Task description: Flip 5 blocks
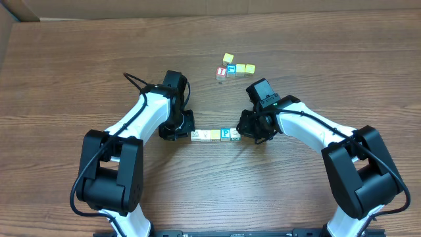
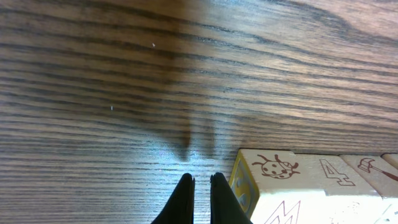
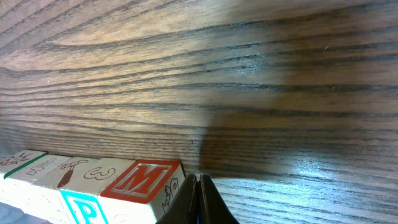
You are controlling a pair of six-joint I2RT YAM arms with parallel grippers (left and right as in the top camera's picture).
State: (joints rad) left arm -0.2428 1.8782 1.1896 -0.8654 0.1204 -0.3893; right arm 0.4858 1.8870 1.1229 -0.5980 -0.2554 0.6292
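Wooden blocks (image 2: 311,177) — row cropped, undersides hidden

Overhead: engravings on the row of small wooden alphabet cubes (image 1: 215,135) are too small to read. Same for the cluster of coloured wooden cubes (image 1: 235,68) at 12 o'clock.
Left wrist: cream ladybird-engraved cube (image 2: 273,180) cropped at 6 o'clock; left gripper (image 2: 202,186) likewise.
Right wrist: blue-faced white-P cube (image 3: 84,208) cropped at 6 o'clock.
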